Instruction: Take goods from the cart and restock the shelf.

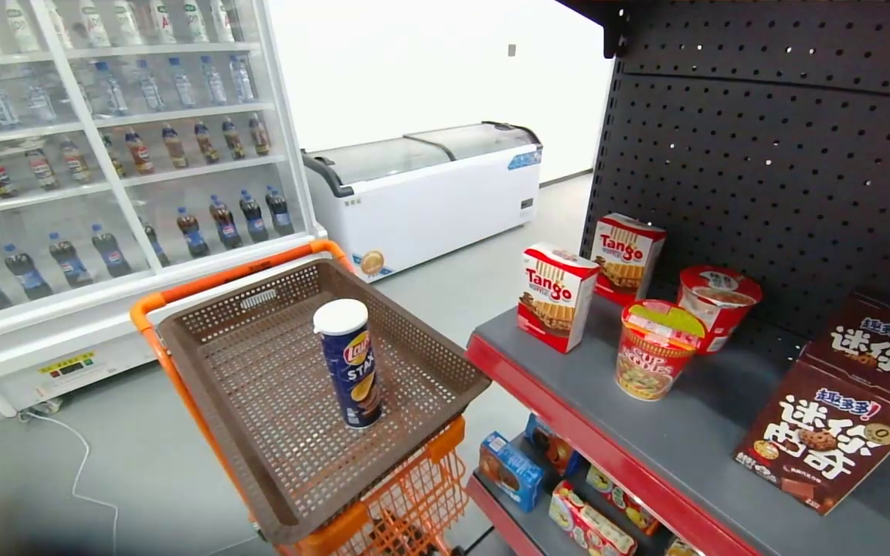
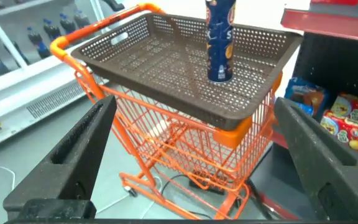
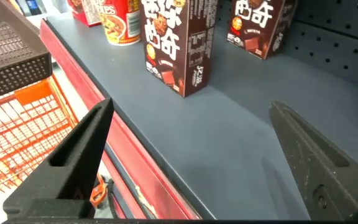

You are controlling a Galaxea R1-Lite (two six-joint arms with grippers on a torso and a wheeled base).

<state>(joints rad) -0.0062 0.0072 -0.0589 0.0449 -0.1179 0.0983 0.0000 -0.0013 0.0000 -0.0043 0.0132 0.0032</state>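
In the head view restocking looks nearly done: one can (image 1: 350, 363) is left, upright near the middle of the brown basket (image 1: 259, 401) on top of the cart (image 1: 406, 510), at left. The shelf (image 1: 692, 440), at right, already carries two wafer boxes (image 1: 557, 297), two cups (image 1: 655, 350) and two cookie boxes (image 1: 827, 436), with bare room along its near edge. In the left wrist view the left gripper (image 2: 191, 162) hangs near the cart, jaws wide apart and empty, with the can beyond it in the basket. In the right wrist view the right gripper (image 3: 194, 162) hangs over a bare stretch of shelf, jaws wide apart and empty, with a cookie box just beyond.
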